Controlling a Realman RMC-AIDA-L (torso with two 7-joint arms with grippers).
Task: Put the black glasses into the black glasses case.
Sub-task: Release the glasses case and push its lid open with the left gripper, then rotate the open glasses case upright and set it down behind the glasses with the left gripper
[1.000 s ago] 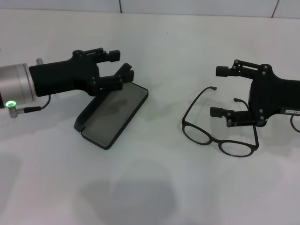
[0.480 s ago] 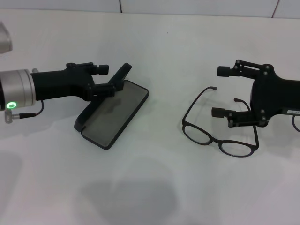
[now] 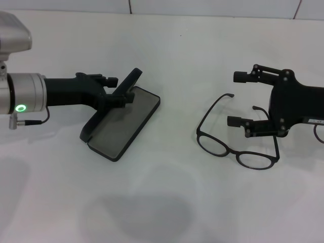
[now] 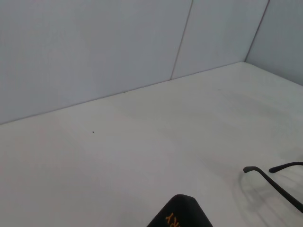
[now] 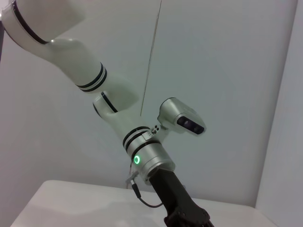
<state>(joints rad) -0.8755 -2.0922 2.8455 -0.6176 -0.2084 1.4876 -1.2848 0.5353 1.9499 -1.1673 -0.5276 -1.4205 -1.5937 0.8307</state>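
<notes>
Left gripper [image 3: 120, 93] is open at the black glasses case [image 3: 121, 123] lid; right gripper [image 3: 242, 99], fingers spread, is hovering well above the black glasses [image 3: 237, 147]. Hold the lid steady.

black glasses [image 3: 234, 142], black glasses case [image 3: 121, 120], grey lining

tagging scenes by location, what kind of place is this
Probably a robot test bench, not a home: a bare white tabletop with plain grey panel walls, holding only thin black-framed glasses and an open matte black glasses case.
</notes>
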